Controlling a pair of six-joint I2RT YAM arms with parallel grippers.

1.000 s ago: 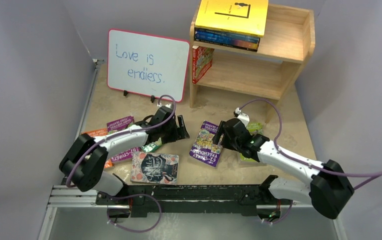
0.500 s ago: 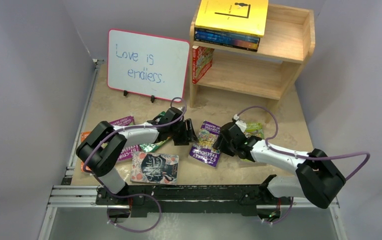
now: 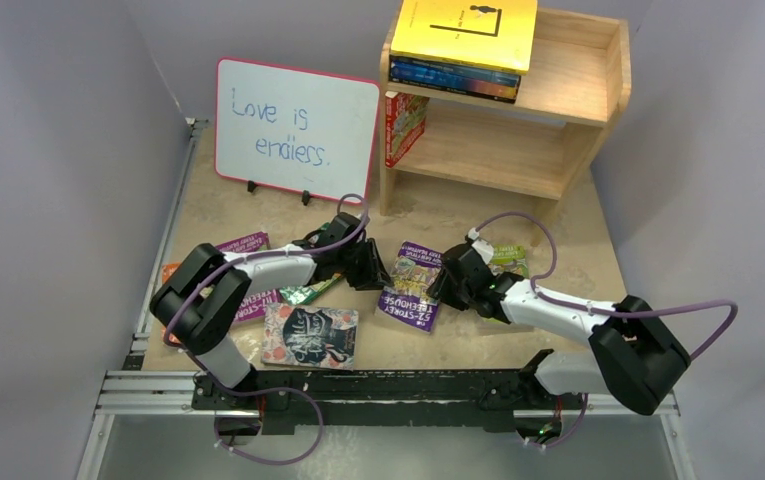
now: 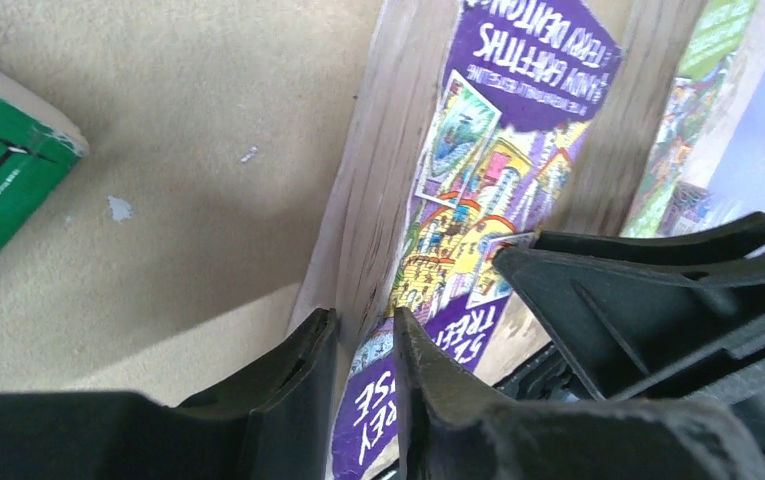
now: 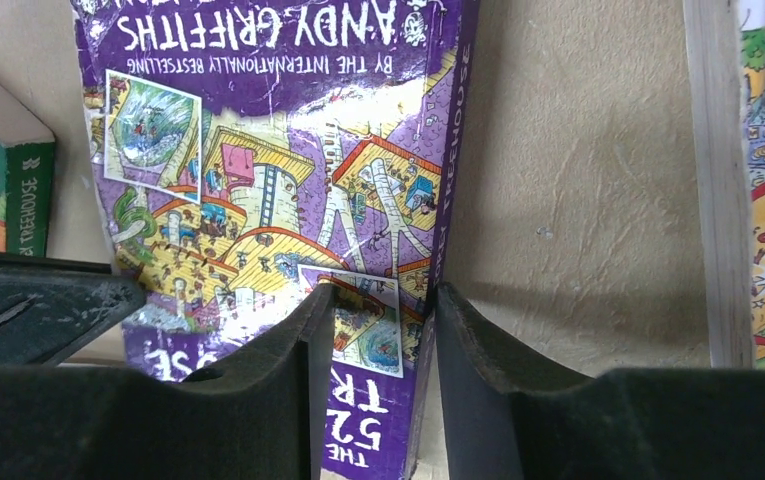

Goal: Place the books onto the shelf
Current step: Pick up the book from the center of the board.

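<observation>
Purple book is lying at table centre, at 7 o'clock of the shelf. Wrist views are showing what the overhead hides: left gripper is pinching its page edge, right gripper its spine edge. Both have narrowed since a second ago. Both arms are reaching low, converging inward.

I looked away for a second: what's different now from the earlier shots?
Both arms closed in on the purple book: the left claw moved right to its left edge, the right claw to its right edge, jaws narrowing onto it. The shelf, whiteboard and other books stayed put.
</observation>
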